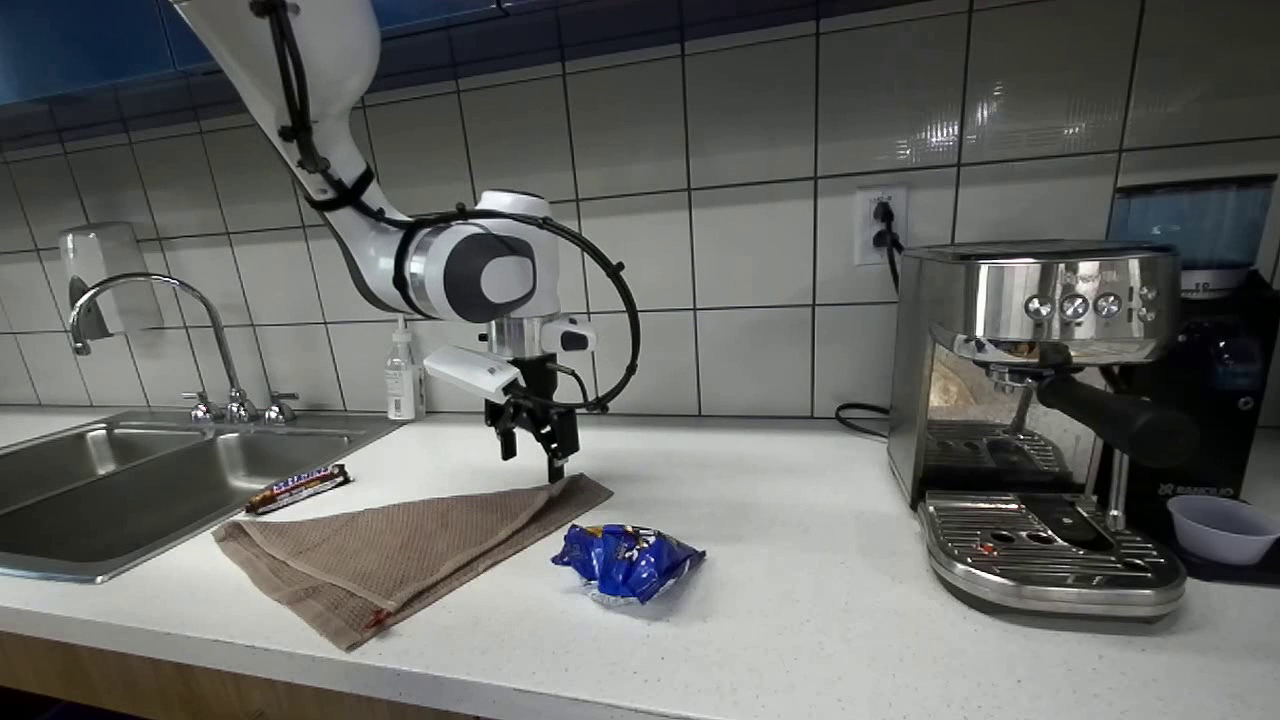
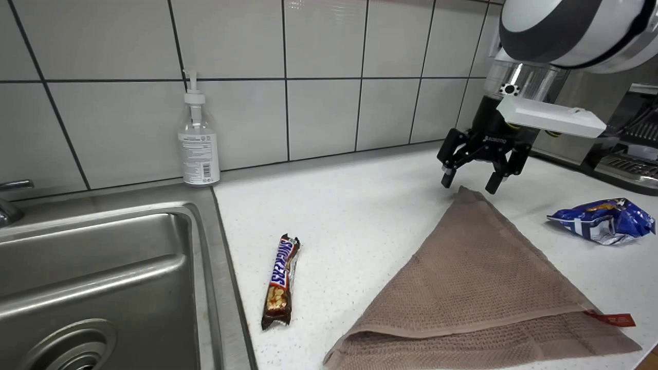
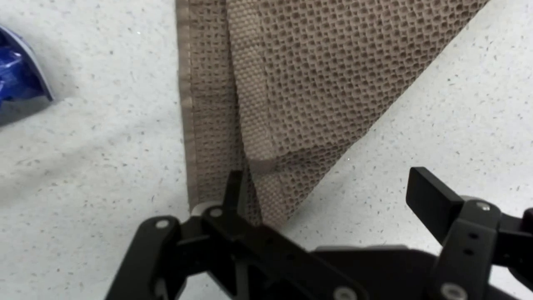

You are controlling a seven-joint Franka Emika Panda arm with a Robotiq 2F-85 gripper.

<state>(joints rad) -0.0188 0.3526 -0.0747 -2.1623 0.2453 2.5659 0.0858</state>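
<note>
1. Brown towel (image 2: pixel 478 277) lies on the white counter (image 2: pixel 329 205), folded into a rough triangle; its narrow corner sits just below my gripper (image 2: pixel 471 183), its broad end spreads away from it
2. Gripper state: released, jaws spread wide and pointing down in both exterior views
3. Wrist view: I see one finger (image 3: pixel 235 189) overlapping the towel near that narrow corner, while the opposite finger (image 3: pixel 433 200) hangs over speckled counter. I cannot tell whether the nearer one touches the towel
4. Towel detail: waffle-like weave, layers offset so a strip of the lower one shows along one side; a red tag (image 2: pixel 611 319) sticks out at the broad end
5. Blue packet (image 1: pixel 628 562), crumpled and shiny, lies beside the towel, apart from it; in the wrist view I get only a piece of it, at the edge
6. Snickers bar (image 2: pixel 280 282), lettering in view, lies on the counter between the towel and the steel sink (image 2: pixel 221 288)
7. Farther off, I note a pump bottle (image 2: pixel 199 154) upright by the tiled wall (image 2: pixel 324 113) near the sink's corner, and an espresso machine (image 1: pixel 1020 285) with a pale bowl (image 1: pixel 1222 530) beside it
</note>
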